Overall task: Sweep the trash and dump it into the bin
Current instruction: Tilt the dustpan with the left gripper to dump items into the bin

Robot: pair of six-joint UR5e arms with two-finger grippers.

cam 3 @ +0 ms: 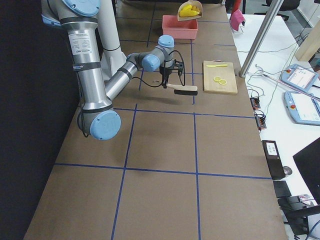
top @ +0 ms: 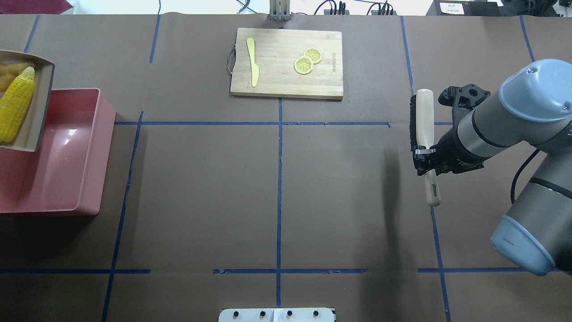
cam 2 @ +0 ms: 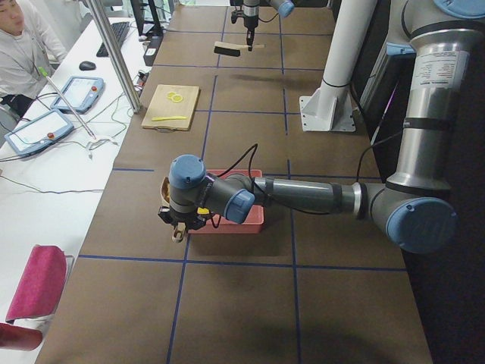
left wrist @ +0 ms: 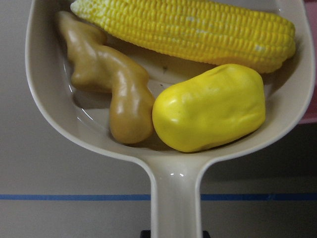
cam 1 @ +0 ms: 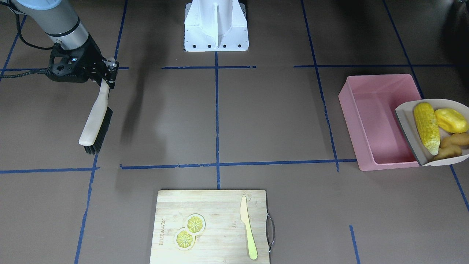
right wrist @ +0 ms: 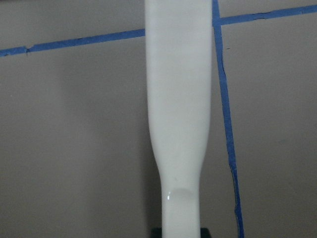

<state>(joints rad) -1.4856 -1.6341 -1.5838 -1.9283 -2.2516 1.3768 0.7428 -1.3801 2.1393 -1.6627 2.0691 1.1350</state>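
Right, starting on my left: the left pincer (left wrist: 171, 234) is clamped on the handle of the dustpan (cam 1: 406, 123), its dark tips just showing either side of the handle at the bottom edge of the wrist view. The pan hangs in the air above the bin (cam 1: 370, 121). Its open lip is over the bin's wall on that side, not over the middle.

All the trash sits in the pan. The corn (cam 1: 427, 126) lies along the lip, and the potato (cam 1: 451, 120) and ginger (cam 1: 451, 146) are side by side behind it, near the neck of the handle. The bin itself looks empty.

So I judge the sweeping done and the dump as the step in hand. I would first carry the lip further in over the bin's floor and bring it low between the walls. Then I would roll the wrist slowly so the lip dips. The corn should go first, and being round it may roll, so a low drop matters. The ginger is knobbly and tucked at the back, so it may hang up. A steeper tilt suits that better than a shake. The bin looks light, so I must not nudge its wall.

Mid-tabletop, the board (top: 286, 62) is well apart and needs nothing.

On my right, the right pincer (top: 424, 154) grips the brush (top: 424, 112) by its handle, held above the tabletop. I would leave it parked there.
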